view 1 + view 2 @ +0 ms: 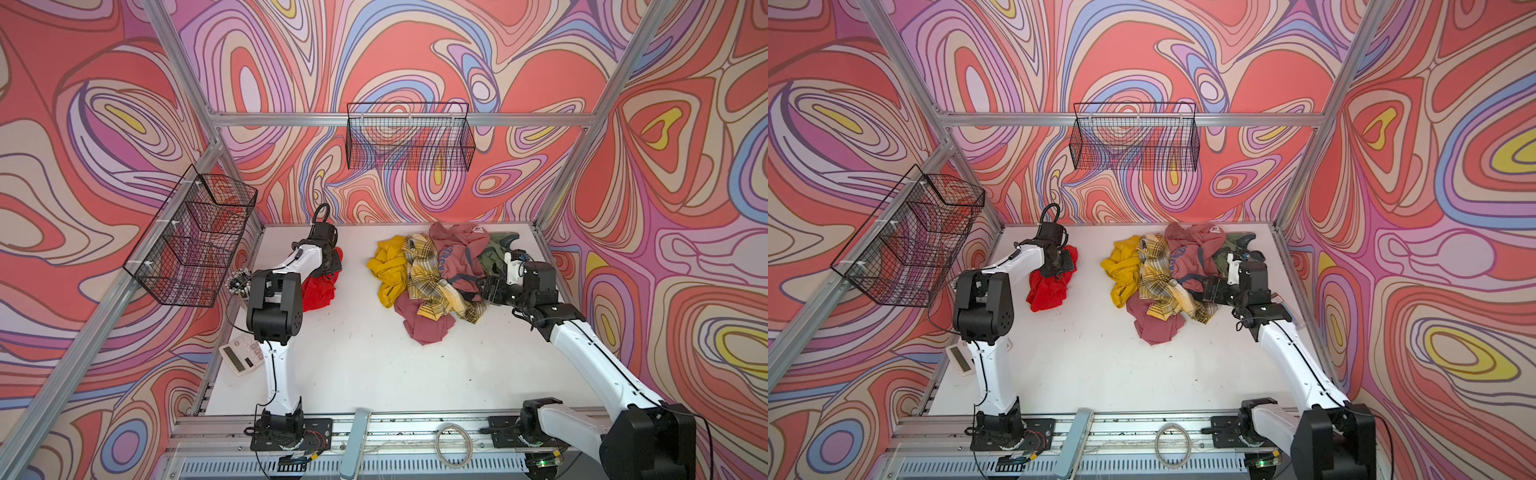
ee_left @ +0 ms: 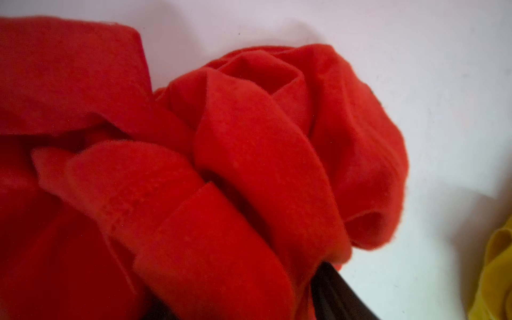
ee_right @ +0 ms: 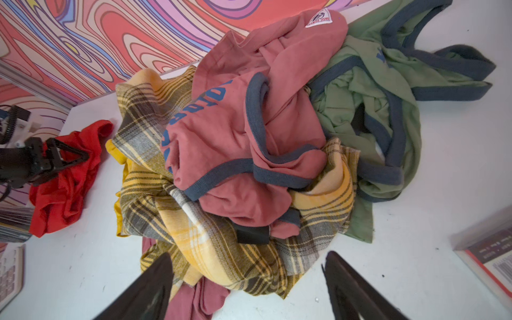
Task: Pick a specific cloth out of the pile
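Both top views look down on the whole table (image 1: pixel 374 353); left wrist view hugs the cloth (image 2: pixel 249 166), right faces the pile (image 3: pixel 249 152) closely.

Colours on my bench (image 1: pixel 374 365): a red cloth (image 1: pixel 318 289) set apart from a mixed pile (image 1: pixel 432 274).
I read the cloth as plain bright red against the white bench. In the pile, the edge nearest the cloth is a mustard yellow garment (image 1: pixel 388 266); next to it a yellow plaid shirt (image 1: pixel 432 278) crossed with grey-brown stripes; on top a dusty pink shirt (image 3: pixel 235 133) with blue lettering and navy trim; on the pile's side away from the cloth an olive green top (image 3: pixel 374 91), navy-edged. The right claw (image 3: pixel 248 256) is black. Walls (image 1: pixel 415 50) behind the pile swirl coral, lilac, blue and yellow.
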